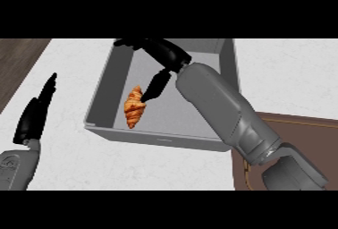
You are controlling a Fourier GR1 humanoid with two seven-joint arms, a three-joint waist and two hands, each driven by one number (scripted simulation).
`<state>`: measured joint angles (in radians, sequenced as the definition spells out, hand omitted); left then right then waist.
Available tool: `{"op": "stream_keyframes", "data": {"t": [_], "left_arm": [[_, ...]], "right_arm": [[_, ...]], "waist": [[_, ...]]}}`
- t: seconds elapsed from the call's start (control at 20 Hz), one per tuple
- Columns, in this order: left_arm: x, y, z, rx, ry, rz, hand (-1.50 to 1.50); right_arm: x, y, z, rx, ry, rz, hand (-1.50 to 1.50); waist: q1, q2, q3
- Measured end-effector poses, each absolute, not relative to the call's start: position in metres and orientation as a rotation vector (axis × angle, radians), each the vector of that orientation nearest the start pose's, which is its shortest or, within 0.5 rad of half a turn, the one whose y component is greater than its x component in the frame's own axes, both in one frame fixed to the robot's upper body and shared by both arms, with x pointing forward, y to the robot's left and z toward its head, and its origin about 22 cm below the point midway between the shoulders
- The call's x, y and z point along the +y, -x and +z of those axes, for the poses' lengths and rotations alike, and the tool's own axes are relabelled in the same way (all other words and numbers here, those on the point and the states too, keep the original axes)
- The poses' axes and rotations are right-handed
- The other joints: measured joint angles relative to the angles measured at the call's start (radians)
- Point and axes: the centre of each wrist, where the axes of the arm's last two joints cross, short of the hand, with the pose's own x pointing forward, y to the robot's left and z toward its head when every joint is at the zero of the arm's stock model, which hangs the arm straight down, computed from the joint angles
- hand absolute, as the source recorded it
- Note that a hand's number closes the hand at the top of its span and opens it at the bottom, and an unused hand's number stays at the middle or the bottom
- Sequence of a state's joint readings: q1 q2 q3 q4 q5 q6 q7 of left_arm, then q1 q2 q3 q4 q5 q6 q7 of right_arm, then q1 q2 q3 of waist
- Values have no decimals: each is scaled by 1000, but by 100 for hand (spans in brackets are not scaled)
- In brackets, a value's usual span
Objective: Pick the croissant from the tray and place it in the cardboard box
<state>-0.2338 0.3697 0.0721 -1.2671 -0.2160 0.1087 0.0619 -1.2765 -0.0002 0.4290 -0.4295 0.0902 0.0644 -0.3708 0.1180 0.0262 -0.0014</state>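
Note:
A golden croissant [134, 108] lies lengthwise on the floor of the grey box [158, 139], toward its left side. My right hand [168, 54] hangs over the box, open. Its fingers stretch toward the box's far left corner, and its thumb [157, 85] points down, with the tip just beside the croissant's upper right edge. Nothing is curled round the croissant. My right forearm crosses the box's right wall. My left hand [33, 118] rests open at the left edge of the view, fingers up, away from the box.
The brown tray [298, 123] lies at the lower right on the white counter [290, 71], partly hidden by my right forearm. A dark wooden strip [16, 62] runs along the counter's far left edge.

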Motion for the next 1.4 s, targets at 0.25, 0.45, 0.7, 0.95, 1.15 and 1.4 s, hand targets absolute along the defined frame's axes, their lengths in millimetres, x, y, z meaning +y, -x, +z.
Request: {"op": "stream_keyframes", "data": {"t": [0.25, 0.45, 0.7, 0.95, 1.15, 1.4], "left_arm": [[328, -294, 20, -1420, -586, -282, 0], [335, -292, 24, -1417, -602, -269, 0], [337, -284, 20, -1412, -608, -267, 0], [339, -285, 25, -1416, -602, -262, 0], [337, -286, 28, -1429, -597, -266, 0], [334, -288, 27, -1434, -593, -269, 0]], "right_arm": [[-22, -435, 144, -1915, -222, 978, -150], [-32, -443, 148, -1929, -283, 848, -150], [-75, -463, 158, -1918, -329, 741, -150], [-135, -478, 168, -1914, -289, 684, -150], [-186, -482, 172, -1918, -246, 665, -150], [-238, -481, 180, -1919, -214, 700, -150]], "waist": [[-15, -2, 0], [-33, -2, 1], [-41, 0, 1], [-41, 5, 1], [-34, 11, 2], [-26, 20, 3]]}}
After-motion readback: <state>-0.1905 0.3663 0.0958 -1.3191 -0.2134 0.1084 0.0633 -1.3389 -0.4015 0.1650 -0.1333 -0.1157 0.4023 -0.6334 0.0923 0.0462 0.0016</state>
